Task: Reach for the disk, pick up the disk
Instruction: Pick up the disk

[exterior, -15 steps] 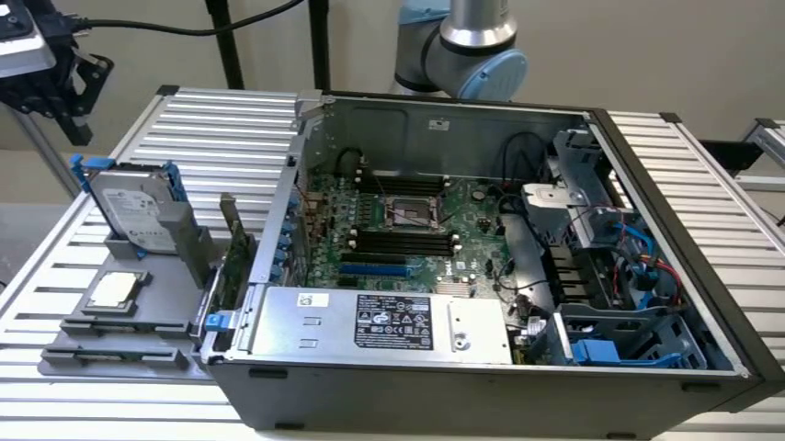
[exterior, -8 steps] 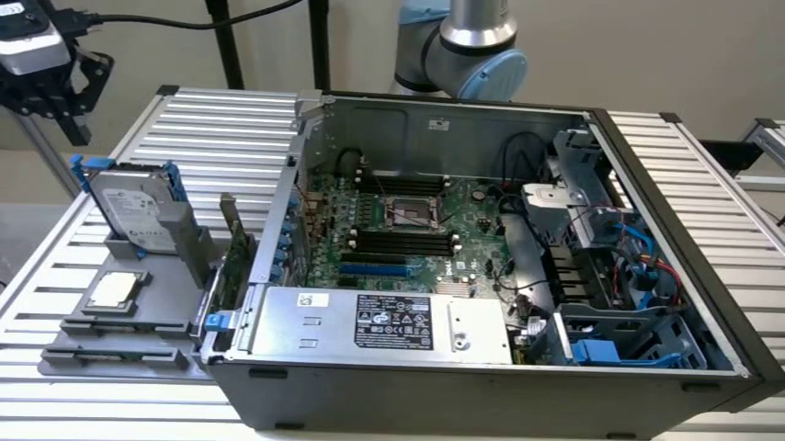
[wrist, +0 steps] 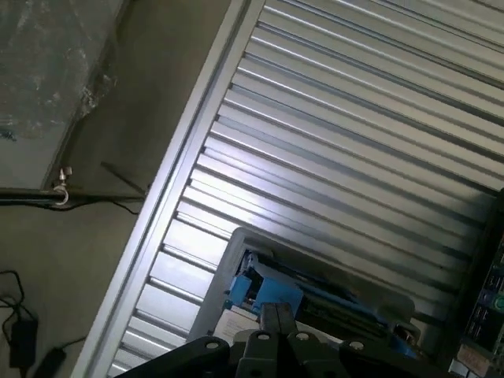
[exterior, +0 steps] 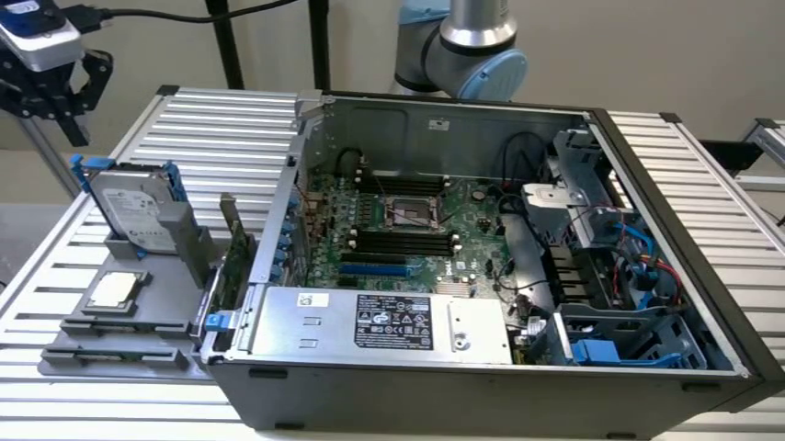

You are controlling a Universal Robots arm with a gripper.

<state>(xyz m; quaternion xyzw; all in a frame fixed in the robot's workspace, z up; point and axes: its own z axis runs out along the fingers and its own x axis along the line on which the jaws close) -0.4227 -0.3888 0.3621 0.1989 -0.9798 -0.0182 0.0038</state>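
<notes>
The disk point(exterior: 132, 208) is a silver-grey hard drive with a white label in a bright blue carrier. It stands on edge in a grey holder point(exterior: 165, 241) at the exterior view's left, beside the computer case. My gripper point(exterior: 50, 103) hangs high above and behind the disk, well apart from it, near the table's far corner. Its black fingers are closed together and hold nothing. In the wrist view the disk's blue carrier point(wrist: 266, 293) lies just beyond the gripper's dark body point(wrist: 268, 350), over the slatted table.
An open computer case point(exterior: 491, 230) fills the middle and right of the slatted aluminium table point(exterior: 209, 119). A small square silver chip point(exterior: 113, 291) rests on a grey fixture point(exterior: 117, 344) in front of the disk. A green card point(exterior: 233, 250) stands between holder and case.
</notes>
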